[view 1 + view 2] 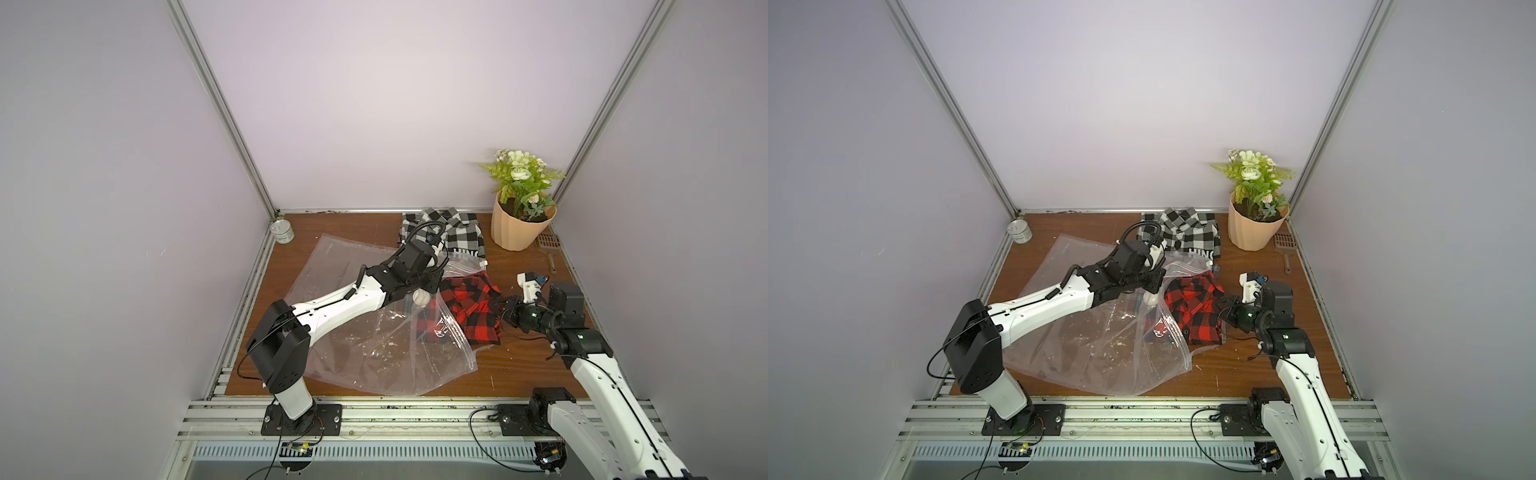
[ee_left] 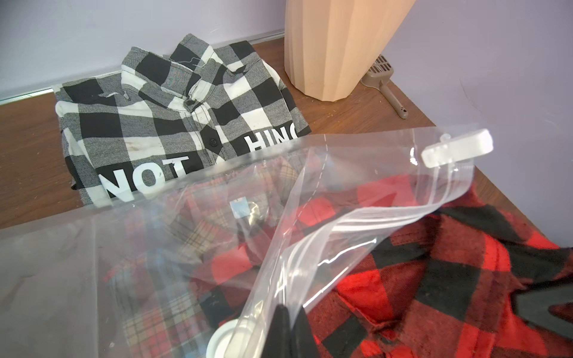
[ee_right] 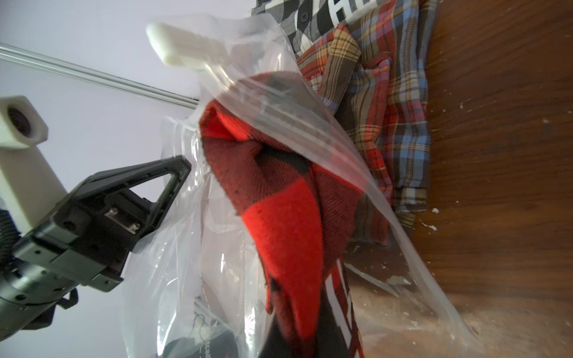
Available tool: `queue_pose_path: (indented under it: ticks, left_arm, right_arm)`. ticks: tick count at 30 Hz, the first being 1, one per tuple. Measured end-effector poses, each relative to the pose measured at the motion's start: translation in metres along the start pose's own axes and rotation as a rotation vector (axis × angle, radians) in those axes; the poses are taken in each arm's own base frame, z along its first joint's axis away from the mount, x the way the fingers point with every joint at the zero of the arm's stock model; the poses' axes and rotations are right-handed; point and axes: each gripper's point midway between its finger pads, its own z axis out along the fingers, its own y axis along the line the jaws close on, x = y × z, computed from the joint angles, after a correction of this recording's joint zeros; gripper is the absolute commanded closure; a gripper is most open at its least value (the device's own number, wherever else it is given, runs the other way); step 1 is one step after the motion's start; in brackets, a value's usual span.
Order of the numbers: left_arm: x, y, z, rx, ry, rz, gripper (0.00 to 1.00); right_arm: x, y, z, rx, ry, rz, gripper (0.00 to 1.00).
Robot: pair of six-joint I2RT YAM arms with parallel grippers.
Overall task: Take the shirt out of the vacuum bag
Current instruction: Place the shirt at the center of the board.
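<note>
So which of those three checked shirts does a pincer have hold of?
The red-and-black shirt: the right pincer grips its edge. The black-and-white shirt lies folded by the plant pot; the multicoloured plaid shirt shows through the vacuum bag.

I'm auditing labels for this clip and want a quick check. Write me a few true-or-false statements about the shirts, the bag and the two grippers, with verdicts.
1. The red-and-black checked shirt lies partly out of the clear plastic vacuum bag. True.
2. The right gripper hangs open above the table. False: it is shut on the red-and-black checked shirt.
3. The black-and-white checked shirt is inside the bag. False: it lies folded on the wooden table, beside the peach plant pot.
4. The left gripper pinches the bag's plastic. True.
5. The small metal tin stands next to the plant pot. False: it stands in the opposite far corner.
</note>
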Motion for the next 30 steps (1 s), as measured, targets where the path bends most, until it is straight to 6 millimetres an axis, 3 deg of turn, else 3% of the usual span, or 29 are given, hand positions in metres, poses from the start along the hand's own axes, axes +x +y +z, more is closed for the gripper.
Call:
queue_pose_path:
  ticks: [9, 21, 30]
  left_arm:
    - [0.003, 0.006, 0.010, -0.014, 0.017, -0.006, 0.99]
    - [0.016, 0.010, 0.029, -0.029, 0.068, -0.009, 0.99]
    - [0.019, 0.014, 0.033, -0.037, 0.079, -0.012, 0.99]
  right_arm:
    - [-0.002, -0.002, -0.009, 0.000, -0.018, 0.017, 1.00]
    - [-0.012, 0.025, -0.029, -0.050, -0.049, -0.017, 1.00]
    - [-0.018, 0.032, -0.037, -0.056, -0.071, -0.013, 1.00]
